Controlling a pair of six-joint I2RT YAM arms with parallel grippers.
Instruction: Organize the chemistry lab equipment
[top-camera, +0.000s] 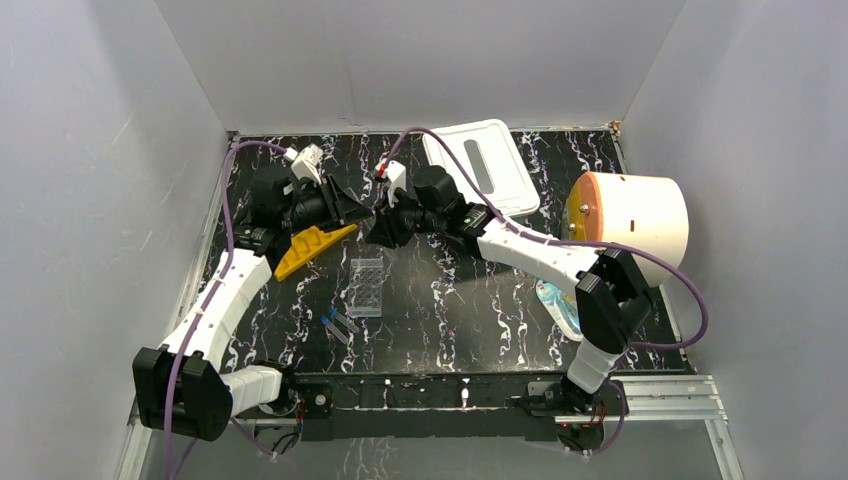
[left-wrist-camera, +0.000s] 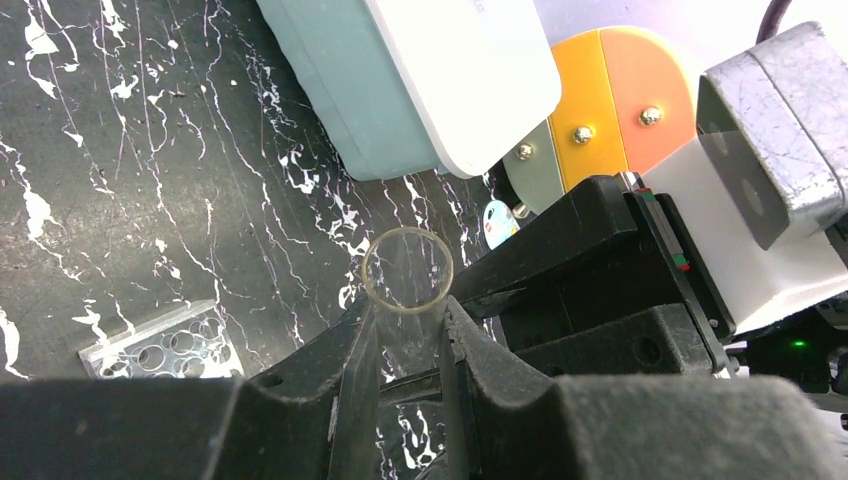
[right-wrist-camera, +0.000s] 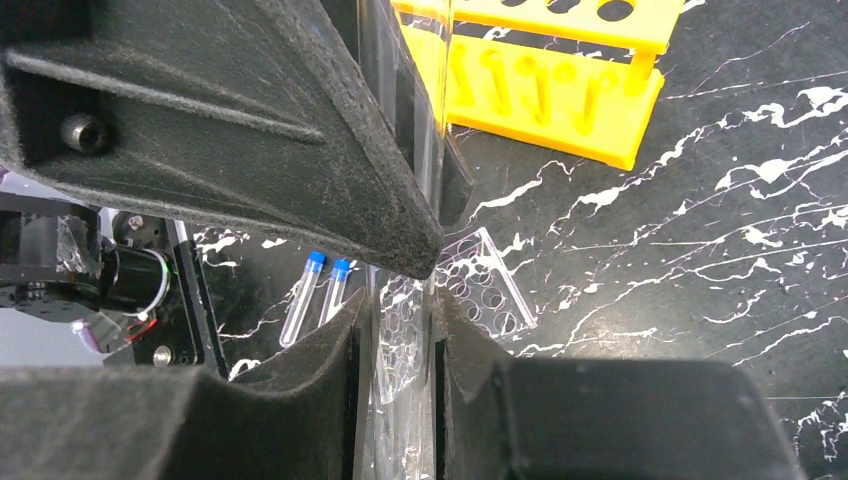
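A clear open-ended tube (left-wrist-camera: 407, 270) is held in the air between both grippers, above the black marbled table. My left gripper (left-wrist-camera: 405, 310) is shut on one end, its amber-tinted rim poking past the fingertips. My right gripper (right-wrist-camera: 398, 300) is shut on the same tube (right-wrist-camera: 400, 370) from the opposite side. In the top view the two grippers (top-camera: 352, 212) (top-camera: 380, 228) meet nose to nose. The yellow holed rack (top-camera: 310, 248) lies tilted beside the left gripper. The clear well plate (top-camera: 367, 285) lies flat below them. Two blue-capped tubes (top-camera: 338, 325) lie near it.
A pale blue-green box with a white lid (top-camera: 480, 165) sits at the back, right of centre. A large orange-and-white cylinder (top-camera: 630, 215) lies at the right, with a small pale-blue bottle (top-camera: 558, 305) in front of it. White walls enclose the table on three sides.
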